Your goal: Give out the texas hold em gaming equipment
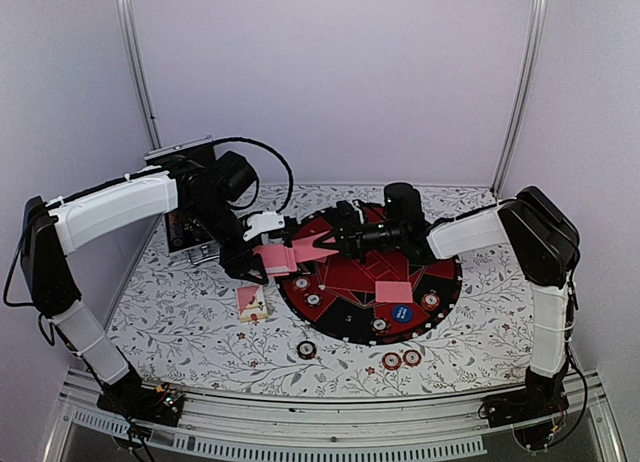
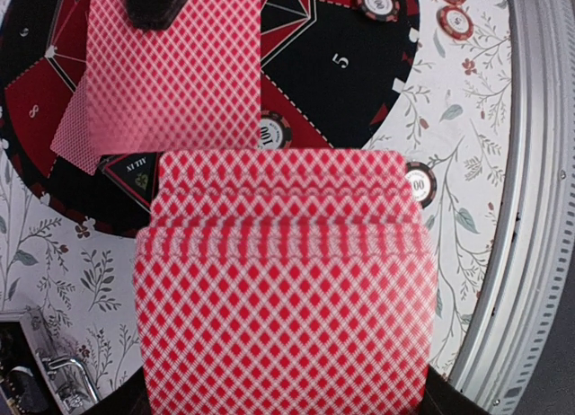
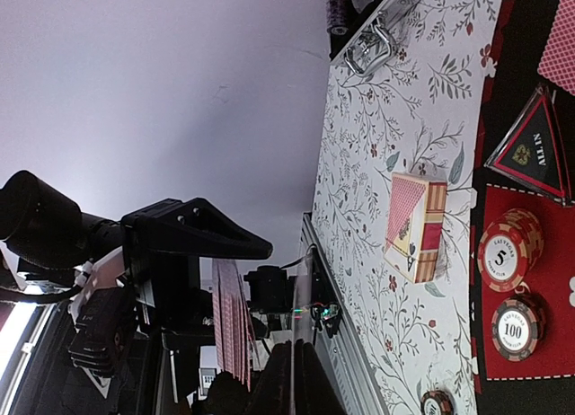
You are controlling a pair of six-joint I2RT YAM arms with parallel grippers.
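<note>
The deck of pink-backed cards (image 1: 272, 257) hung flat over the left rim of the round mat (image 1: 448, 274). Its long axis ran left to right across the desk (image 1: 180, 322), and its free end pointed toward the right arm. The left gripper (image 1: 254, 266) was clenched on the deck's other end. From the left wrist the cards showed as a stepped fan, each back covered in a red diamond lattice.

A single card (image 1: 315, 249) reached on from the deck's free end along the same line, back up. The right gripper (image 1: 335, 245) was pinched closed on its far edge. Whether that card touched the deck could not be told.

The two grippers faced each other closely above the mat. Beneath them lay red-and-white chips (image 1: 430, 300), a loose face-down card (image 1: 393, 290) and, just beside it, the blue button disc (image 1: 402, 312). A black triangular "ALL IN" marker (image 2: 135, 172) sat on the mat under the deck's edge. Three further chips (image 1: 391, 361) lay on the desk in front of the mat. A card box (image 1: 251, 300) lay just left of the mat, below the deck. The black case (image 1: 190, 227) stood behind the left gripper at the far left of the desk
</note>
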